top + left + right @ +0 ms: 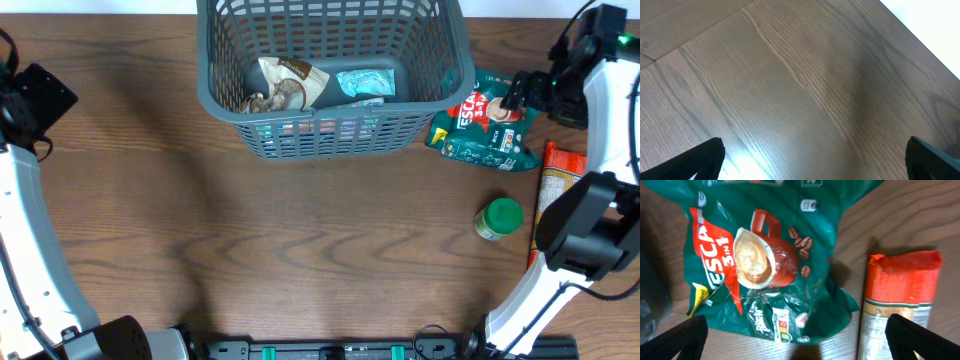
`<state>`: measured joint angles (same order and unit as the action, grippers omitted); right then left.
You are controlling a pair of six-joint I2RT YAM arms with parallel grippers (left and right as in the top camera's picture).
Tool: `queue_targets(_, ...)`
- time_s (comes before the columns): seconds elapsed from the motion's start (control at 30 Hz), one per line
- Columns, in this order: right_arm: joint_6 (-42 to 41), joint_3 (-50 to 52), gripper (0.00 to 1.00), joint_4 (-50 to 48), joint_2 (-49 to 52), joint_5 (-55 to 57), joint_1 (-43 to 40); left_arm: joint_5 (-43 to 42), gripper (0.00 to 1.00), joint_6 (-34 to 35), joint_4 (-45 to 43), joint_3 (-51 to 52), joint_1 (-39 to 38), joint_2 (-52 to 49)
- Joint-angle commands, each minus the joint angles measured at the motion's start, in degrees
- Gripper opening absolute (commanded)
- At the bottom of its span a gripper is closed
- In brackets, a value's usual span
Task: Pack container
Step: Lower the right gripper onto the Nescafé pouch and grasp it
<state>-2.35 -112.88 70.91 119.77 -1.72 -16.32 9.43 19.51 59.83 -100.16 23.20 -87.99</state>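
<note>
Brown wood-grain table, grey container at its far edge

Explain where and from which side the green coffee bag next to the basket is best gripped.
From straight above, probably. The coffee bag lies flat and crumpled on the table, offering no upright edge, so pinch the loose middle across its narrower width. The right hand hangs open over it; keep clear of the orange packet alongside.

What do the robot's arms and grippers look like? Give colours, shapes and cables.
The left arm and right arm have white rounded links, black joints and black cables. A green light glows on the right arm. The fingers are black.
</note>
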Motion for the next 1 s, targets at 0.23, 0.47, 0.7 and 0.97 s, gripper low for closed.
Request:
queue_targets(0.23, 0.3, -1.0, 0.99, -0.8, 2.6, -0.3, 5.3, 0.7, 0.99, 0.3, 0.2, 0.2, 0.2, 0.1)
queue_targets(0.47, 0.2, -1.0, 0.99, -0.7, 2.6, 0.7, 5.5, 0.7, 0.99, 0.3, 0.2, 0.2, 0.2, 0.1)
queue_targets(0.7, -3.4, -1.0, 0.99, -0.3, 2.6, 4.9, 4.2, 0.7, 0.99, 0.3, 0.2, 0.2, 0.2, 0.1)
queue_targets(0.97, -4.4, -0.7, 0.99, -1.1, 3.0, 4.9, 3.5, 0.7, 0.99, 0.3, 0.2, 0.2, 0.2, 0.1)
